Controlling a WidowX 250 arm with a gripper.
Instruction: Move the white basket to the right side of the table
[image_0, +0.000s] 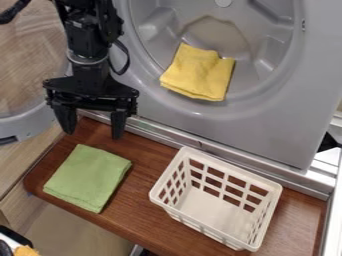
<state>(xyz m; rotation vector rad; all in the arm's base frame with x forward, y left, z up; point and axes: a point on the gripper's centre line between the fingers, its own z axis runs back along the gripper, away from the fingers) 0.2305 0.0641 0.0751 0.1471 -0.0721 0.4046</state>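
The black claw (92, 131) hangs wide open with nothing in it, over the table's left end. The white basket (215, 202) sits on the right side of the brown table (143, 200).

There are two folded cloths: one yellow cloth (199, 72) and one green cloth (87, 177). There is one white plastic basket (217, 200), one desk (143, 185), one front-loading laundry machine (280, 115) with one drum (274, 37) and one round door (30, 60), and one robot arm (87, 37) with one tool (93, 134) that has two fingers (118, 125). The cut-off objects (12, 245) at the lower left edge cannot be counted.
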